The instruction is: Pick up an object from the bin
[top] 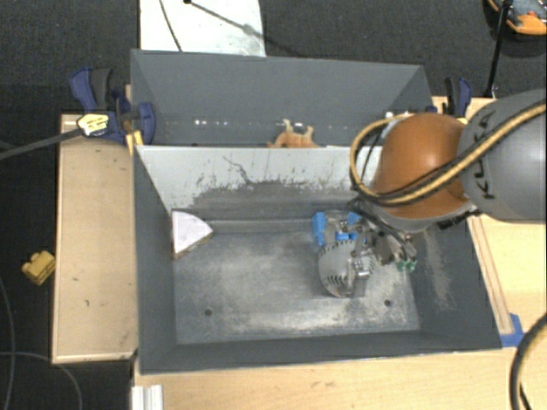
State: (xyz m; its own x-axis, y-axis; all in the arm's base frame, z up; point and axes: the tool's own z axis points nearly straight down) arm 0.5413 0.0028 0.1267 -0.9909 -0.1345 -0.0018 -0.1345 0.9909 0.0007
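Note:
My gripper (344, 273) hangs low over the bin's floor, right of the middle and toward the back, its silver body pointing down under the arm's orange cover. A white wedge-shaped piece (187, 231) lies at the floor's far left, against the back wall and well away from the gripper. A small blue piece (320, 228) shows just behind the gripper's upper left; I cannot tell whether it is a loose thing or part of the gripper. Whatever is directly under the gripper is hidden by its body.
A small tan figure (291, 135) sits high on the bin's back wall, near the middle. A tiny green bit (408, 266) shows to the right of the gripper. The arm and its cables cover the bin's right side.

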